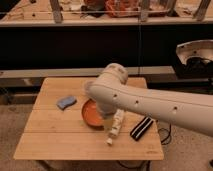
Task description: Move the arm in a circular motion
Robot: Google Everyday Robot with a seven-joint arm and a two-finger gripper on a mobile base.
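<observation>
The cream-white arm (150,102) reaches in from the right edge and crosses high over the wooden table (60,140). Its rounded joint (114,76) sits above the table's middle. A short segment (102,105) drops from that joint in front of the orange bowl (89,117). The gripper is in view at the lower end of that segment.
A blue sponge (66,102) lies left of the bowl. A white bottle (116,126) lies on its side, and a black striped object (141,128) lies to its right. A dark counter (75,45) runs behind the table. A white machine housing (192,50) stands at the right.
</observation>
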